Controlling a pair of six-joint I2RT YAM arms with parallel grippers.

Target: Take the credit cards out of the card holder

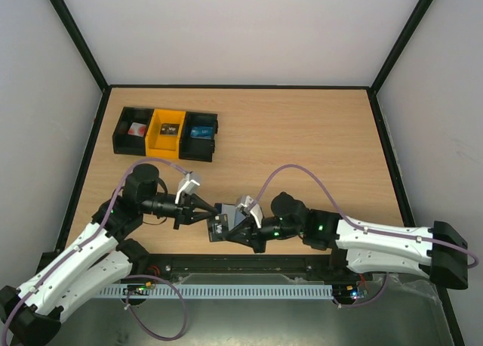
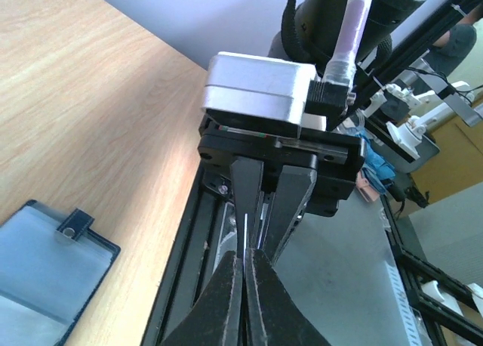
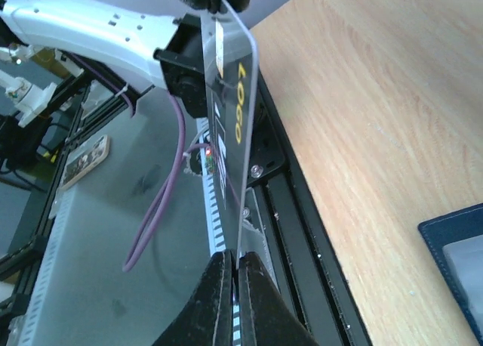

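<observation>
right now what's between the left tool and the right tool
One credit card, pinched by the left tool as the right tool lets go; the right wrist view shows it.

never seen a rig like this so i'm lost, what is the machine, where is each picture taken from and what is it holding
The machine is two robot arms, left and right, bolted at the near edge of a table. The wide picture looks down from above; the other two come from a camera on each wrist. On the table lie a dark card holder and a row of small bins. The left hand is shut on one dark credit card, and the right hand is opening to let go of it.
</observation>
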